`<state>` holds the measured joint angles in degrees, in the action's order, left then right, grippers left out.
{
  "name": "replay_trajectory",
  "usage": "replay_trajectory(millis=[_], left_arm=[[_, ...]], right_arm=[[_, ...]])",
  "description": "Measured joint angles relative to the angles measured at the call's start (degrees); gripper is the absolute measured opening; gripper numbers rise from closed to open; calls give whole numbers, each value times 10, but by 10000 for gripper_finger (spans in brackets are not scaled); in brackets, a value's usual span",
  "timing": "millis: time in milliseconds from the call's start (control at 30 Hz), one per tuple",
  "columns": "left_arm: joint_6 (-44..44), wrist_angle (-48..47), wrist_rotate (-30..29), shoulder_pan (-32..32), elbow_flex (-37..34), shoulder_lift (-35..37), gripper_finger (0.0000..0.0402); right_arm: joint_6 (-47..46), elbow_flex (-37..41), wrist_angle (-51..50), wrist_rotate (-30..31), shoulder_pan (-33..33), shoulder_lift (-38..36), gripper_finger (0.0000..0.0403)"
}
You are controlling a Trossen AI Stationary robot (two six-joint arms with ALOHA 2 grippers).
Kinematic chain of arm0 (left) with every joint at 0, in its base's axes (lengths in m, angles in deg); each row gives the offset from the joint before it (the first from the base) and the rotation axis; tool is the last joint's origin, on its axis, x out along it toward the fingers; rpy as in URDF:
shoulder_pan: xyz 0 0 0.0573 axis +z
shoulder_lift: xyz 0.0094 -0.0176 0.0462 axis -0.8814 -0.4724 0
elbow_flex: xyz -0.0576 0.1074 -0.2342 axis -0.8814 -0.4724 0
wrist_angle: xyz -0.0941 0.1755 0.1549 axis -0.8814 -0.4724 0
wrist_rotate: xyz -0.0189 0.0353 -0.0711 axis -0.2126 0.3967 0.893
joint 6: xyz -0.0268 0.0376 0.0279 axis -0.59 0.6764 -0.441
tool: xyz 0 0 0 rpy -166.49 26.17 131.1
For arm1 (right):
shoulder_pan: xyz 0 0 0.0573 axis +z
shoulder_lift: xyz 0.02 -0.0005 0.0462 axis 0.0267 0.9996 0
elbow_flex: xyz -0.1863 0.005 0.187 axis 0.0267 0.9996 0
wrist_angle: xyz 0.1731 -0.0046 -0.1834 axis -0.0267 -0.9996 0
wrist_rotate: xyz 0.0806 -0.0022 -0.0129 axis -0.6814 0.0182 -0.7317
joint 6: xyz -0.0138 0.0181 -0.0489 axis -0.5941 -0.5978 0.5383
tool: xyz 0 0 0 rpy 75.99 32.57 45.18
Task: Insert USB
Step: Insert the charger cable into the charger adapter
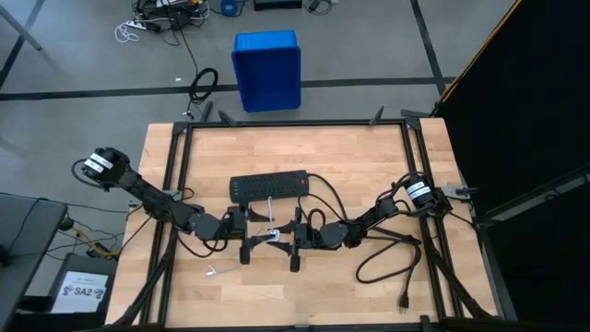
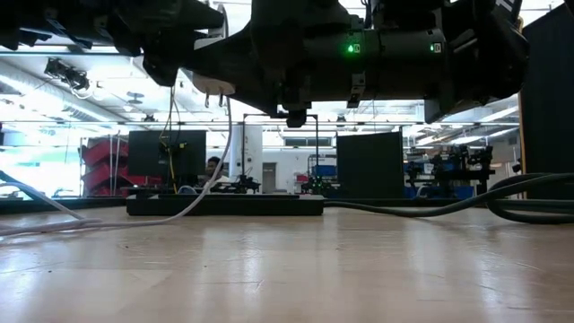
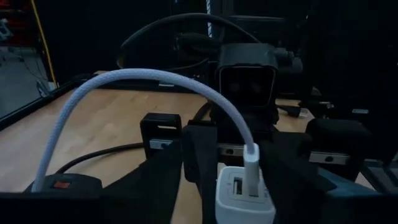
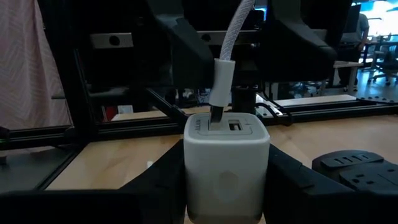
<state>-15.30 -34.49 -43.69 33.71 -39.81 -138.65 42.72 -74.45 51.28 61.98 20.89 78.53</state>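
USB plugged in 1 adapter, right fingers clamping it; left fingers undeterminable.

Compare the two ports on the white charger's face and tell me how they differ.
One port on the white charger has the whitish cable's plug seated in it; the other port is empty. The filled port is hidden behind the plug; the free one shows as an open dark slot. Both sit side by side on the same face.
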Motion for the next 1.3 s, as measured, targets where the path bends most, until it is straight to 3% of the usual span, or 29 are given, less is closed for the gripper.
replay_trajectory(millis=[433,1100,1300], left_arm=[[29,-1,55,0,0,0,12],[40,-17,64,0,3,2,1],[40,-30,78,1,1,1,1]], right_arm=[[0,0,0,1,0,0,118],[-14,2,66,3,0,4,118],[-54,2,33,-6,-7,4,118]])
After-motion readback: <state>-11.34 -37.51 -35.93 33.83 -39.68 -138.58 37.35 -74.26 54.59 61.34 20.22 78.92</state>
